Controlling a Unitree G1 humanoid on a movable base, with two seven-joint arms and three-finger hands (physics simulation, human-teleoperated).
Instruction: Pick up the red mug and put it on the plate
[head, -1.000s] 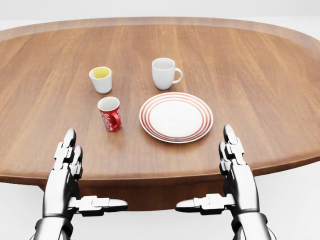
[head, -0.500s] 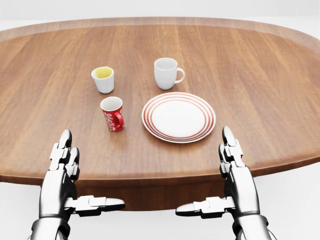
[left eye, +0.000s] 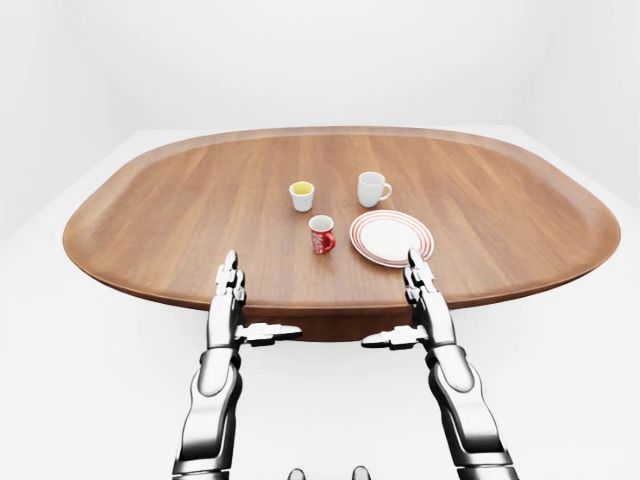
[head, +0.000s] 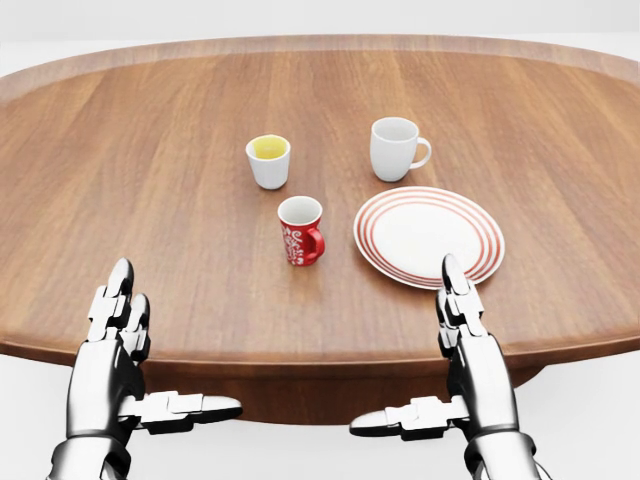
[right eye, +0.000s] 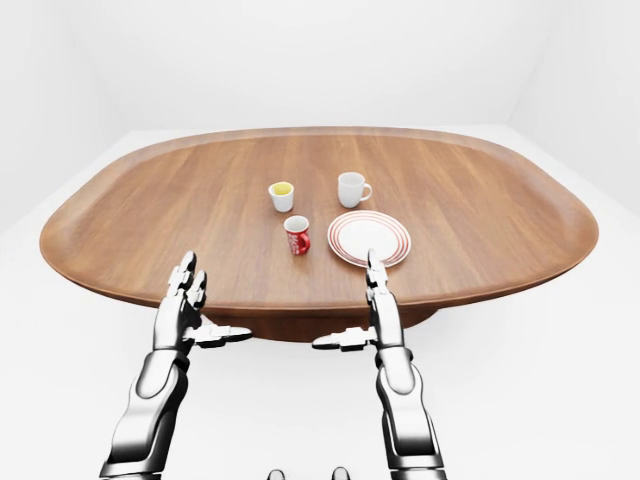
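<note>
I see the red mug standing upright on the wooden table, just left of the red-striped plate, which holds nothing. Above it, a small white cup has a yellow inside, and a white mug looks empty. My left hand and right hand hover at the table's near edge, fingers spread, thumbs pointing inward, holding nothing.

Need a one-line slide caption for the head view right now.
Both open hands, left and right, hover at the table edge; red mug stands left of the striped plate.
</note>
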